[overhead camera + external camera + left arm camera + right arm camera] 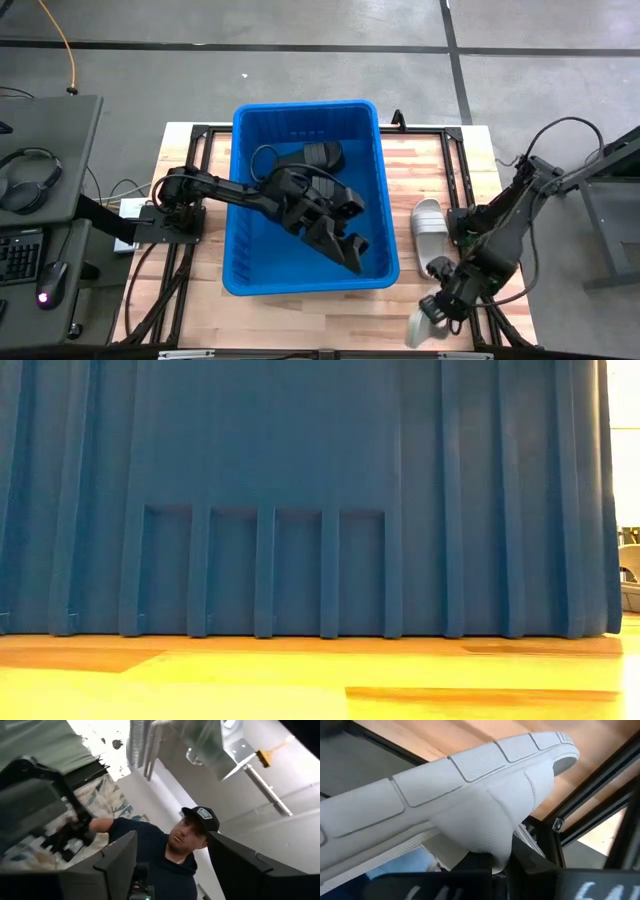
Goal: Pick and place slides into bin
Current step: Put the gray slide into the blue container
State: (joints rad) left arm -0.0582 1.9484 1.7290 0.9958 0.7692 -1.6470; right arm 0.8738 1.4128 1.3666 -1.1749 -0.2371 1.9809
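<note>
1. Holding a grey slide [470, 815] by its strap, the right gripper [440, 305] sits at the table's near right corner, beside the frame rail – fingers clamped on the strap, sole tilted up in the right wrist view.
2. Risk: the grip is on the soft strap only, so the slide could swing or twist out on the way to the bin [250, 200]. Judgement, not seen.
3. Risk: the slide hangs close to the black frame bars [580, 805] – a low lift could snag the toe on them.
4. A second grey slide [427, 228] lies on the table just right of the bin wall, on the likely path; a low carry could knock it.
5. The left gripper [335, 215] is high above the black slides in the bin, its camera pointing up at a person [175, 850]. Its fingers are apart.
6. Risk: both arms over the bin at once – collision if the left one doesn't clear before the drop.
7. The low view shows only the bin wall, so no check on height from there.
</note>
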